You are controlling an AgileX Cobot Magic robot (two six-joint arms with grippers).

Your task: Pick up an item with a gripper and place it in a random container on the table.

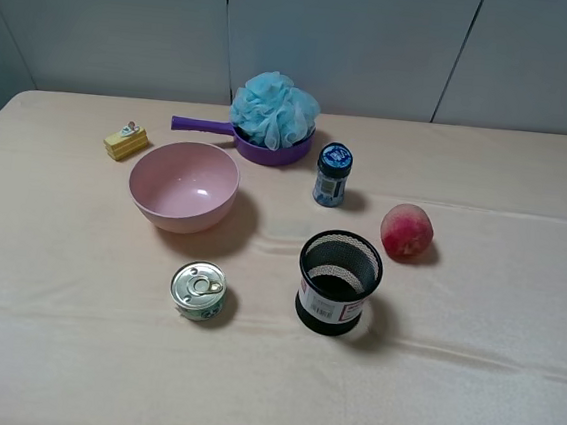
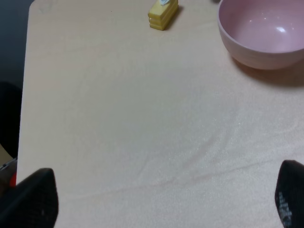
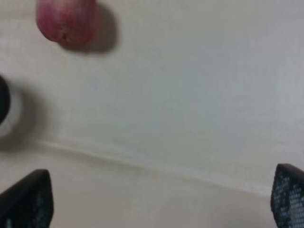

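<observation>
The light-blue mesh pouf (image 1: 273,109) rests in the small purple frying pan (image 1: 279,153) at the back middle of the beige-pink table (image 1: 467,391); the pan's handle (image 1: 202,124) points left. Neither arm shows in the exterior high view, apart from a black sliver at the right edge. In the left wrist view my left gripper (image 2: 161,194) is open and empty over bare cloth, with the pink bowl (image 2: 263,33) ahead. In the right wrist view my right gripper (image 3: 157,197) is open and empty over bare cloth, with the peach (image 3: 66,19) ahead.
A pink bowl (image 1: 184,185) stands left of centre and a yellow cake-like block (image 1: 127,141) behind it, also in the left wrist view (image 2: 163,12). A blue-lidded bottle (image 1: 332,174), a red-pink peach (image 1: 406,230), a black mesh cup (image 1: 338,281) and a tin can (image 1: 199,290) stand nearby.
</observation>
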